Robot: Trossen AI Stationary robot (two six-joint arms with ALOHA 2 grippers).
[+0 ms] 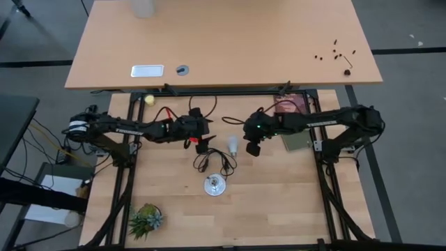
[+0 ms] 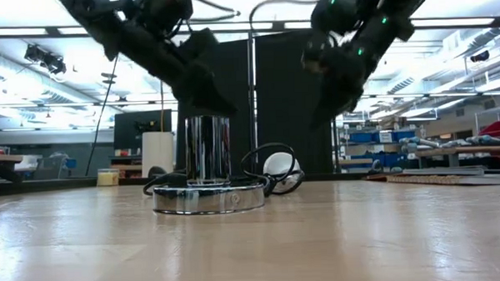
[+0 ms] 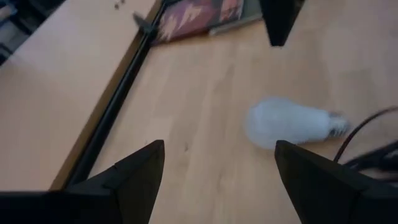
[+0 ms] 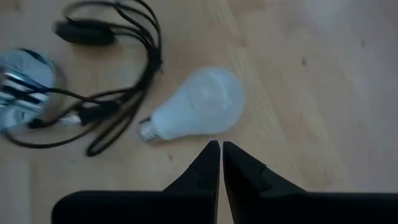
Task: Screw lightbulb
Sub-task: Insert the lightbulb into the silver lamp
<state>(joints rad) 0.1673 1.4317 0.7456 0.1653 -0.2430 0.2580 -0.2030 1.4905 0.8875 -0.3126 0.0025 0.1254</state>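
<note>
Approach stage, before any grasp. The lightbulb (image 1: 233, 145) lies on its side on the bare wood of the worktop (image 1: 279, 202), in the middle of the far half, well clear of every edge, its frosted globe toward the far edge and its screw base toward the near one. Nothing holds it.

The left tool (image 3: 217, 180) hovers just beside the lightbulb (image 3: 292, 122) on the left, fingers spread wide apart and empty. The right tool (image 4: 221, 155) hovers just beside the lightbulb (image 4: 199, 106) on the right, its two fingertips (image 4: 211, 158) pressed together with nothing between them.

The lamp socket (image 1: 214, 185), a chrome disc with an upright threaded collar, stands nearer the front edge, its black cord (image 1: 212, 162) coiled between it and the lightbulb. A small potted plant (image 1: 145, 219) sits at the front left corner; a printed card (image 1: 289, 106) lies at the far edge.

Judgement: the next move calls for one tool to close on the globe, which looks smooth and apt to roll, then to lift it, turn the base downward, and align it over the collar. The cord loops lie close to the screw base and could snag.
</note>
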